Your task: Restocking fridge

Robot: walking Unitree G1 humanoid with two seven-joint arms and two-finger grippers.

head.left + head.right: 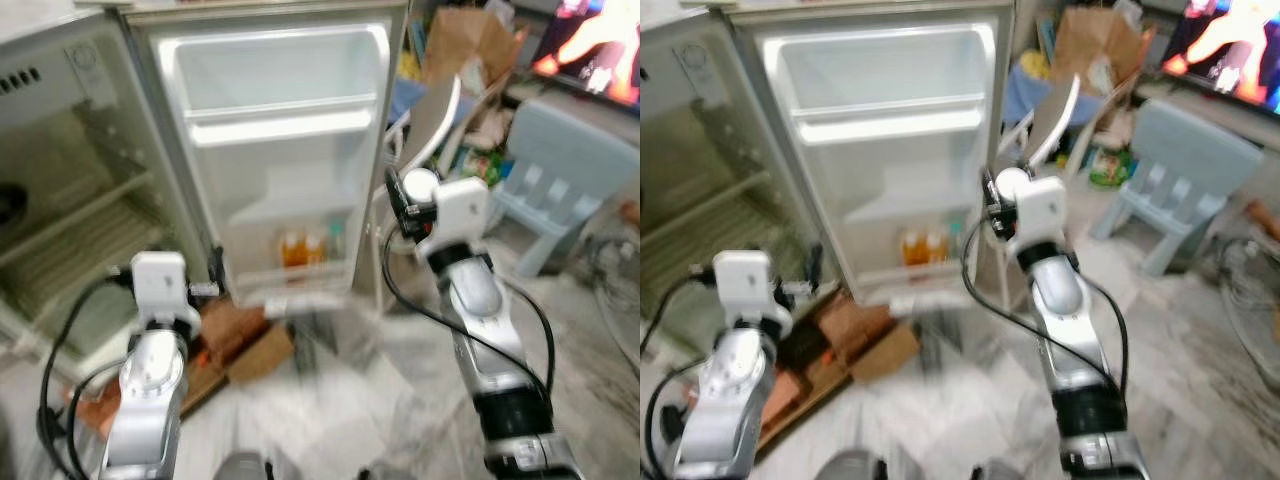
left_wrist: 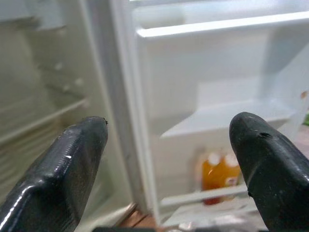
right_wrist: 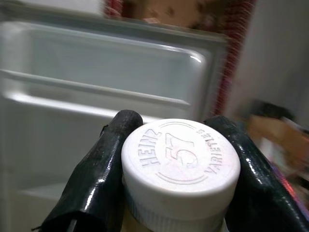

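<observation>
Right tool grips a white-capped bottle (Heinz) facing the fridge door.

"HEINZ 57 VARIETIES" on white cap

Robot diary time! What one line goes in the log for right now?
phase: carrying | right gripper: shut on white-capped Heinz bottle, near open fridge door | left gripper: open, empty | door shelf: two orange bottles
</observation>
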